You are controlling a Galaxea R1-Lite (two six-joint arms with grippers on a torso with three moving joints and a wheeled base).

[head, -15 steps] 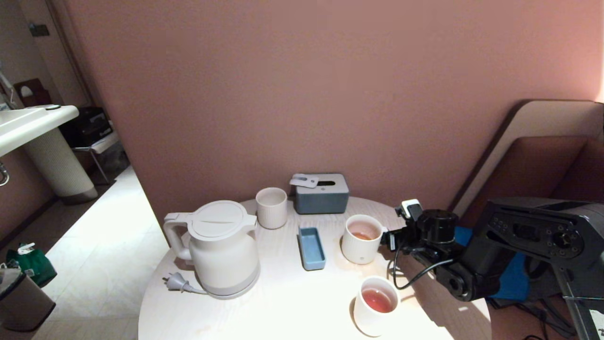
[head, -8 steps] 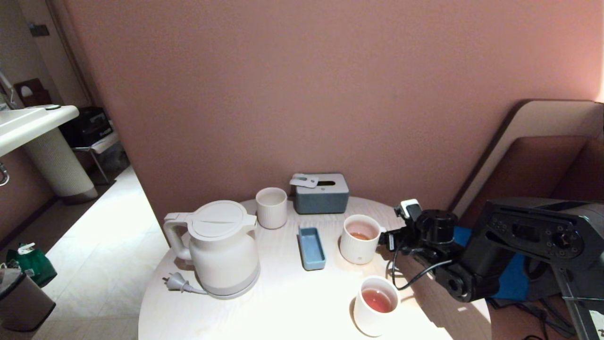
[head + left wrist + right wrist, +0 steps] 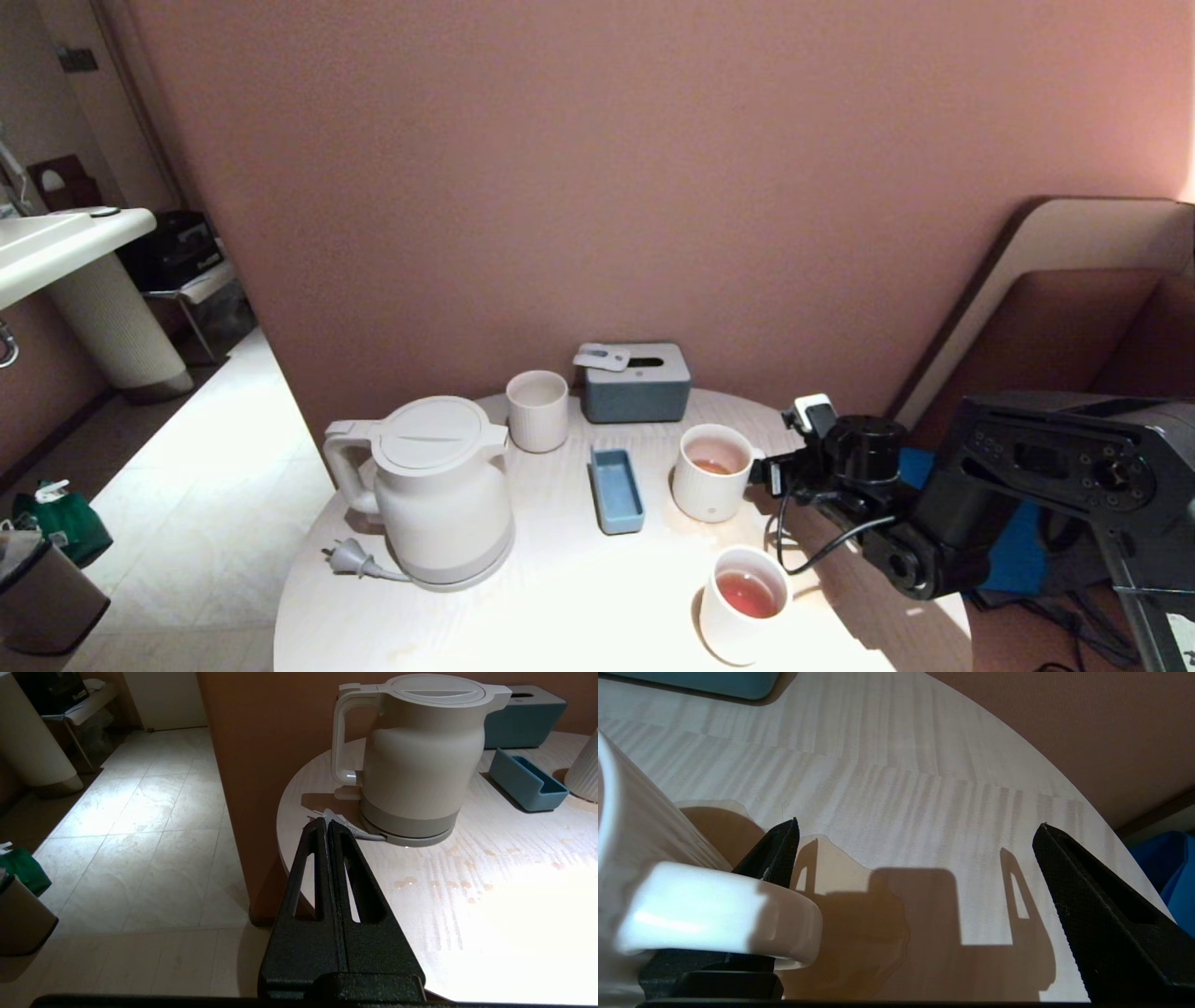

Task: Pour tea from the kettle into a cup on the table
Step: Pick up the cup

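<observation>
The white kettle (image 3: 425,490) (image 3: 420,751) stands upright on the left of the round pale table (image 3: 560,597), lid shut. The ribbed cup (image 3: 709,471) sits right of centre with a little tea (image 3: 715,465) in it. My right gripper (image 3: 770,474) (image 3: 917,826) is open at the cup's handle (image 3: 719,914). One finger (image 3: 777,854) lies just beyond the handle and the other (image 3: 1101,914) stands far off it. A puddle of tea (image 3: 859,924) spreads on the table below. My left gripper (image 3: 327,822) is shut and empty, parked off the table's edge near the kettle's plug (image 3: 348,828).
A plainer white cup (image 3: 742,607) holding reddish tea stands near the front edge. A handleless tumbler (image 3: 537,409), a grey-blue tissue box (image 3: 638,381) and a small blue tray (image 3: 616,489) sit behind. Tea drops (image 3: 444,884) dot the table. The wall is close behind.
</observation>
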